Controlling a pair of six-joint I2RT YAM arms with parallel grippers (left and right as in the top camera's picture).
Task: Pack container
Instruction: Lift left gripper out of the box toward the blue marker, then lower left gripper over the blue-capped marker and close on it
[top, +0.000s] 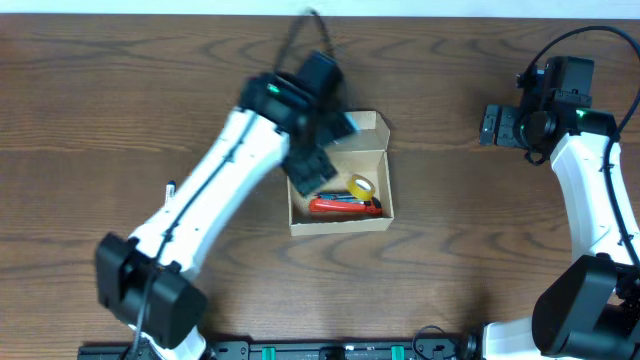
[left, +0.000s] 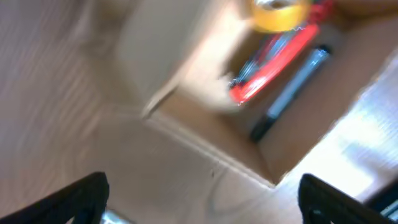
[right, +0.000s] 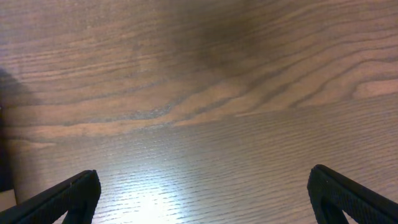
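Note:
The container (top: 340, 222) is a tan cardboard box at the table's middle, lid flap (top: 365, 128) open at the back. Inside lie a red tool (top: 343, 206), a yellow tape roll (top: 362, 187) and, in the blurred left wrist view, a dark pen (left: 291, 93) beside the red tool (left: 273, 62) and the tape roll (left: 278, 12). My left gripper (top: 312, 170) is open and empty, hovering over the box's left edge (left: 205, 155). My right gripper (top: 500, 127) is open and empty over bare table at the far right.
The wooden table (top: 100, 100) also has a marker on it, at the left. The left arm reaches diagonally from the front left; the right arm stands along the right edge.

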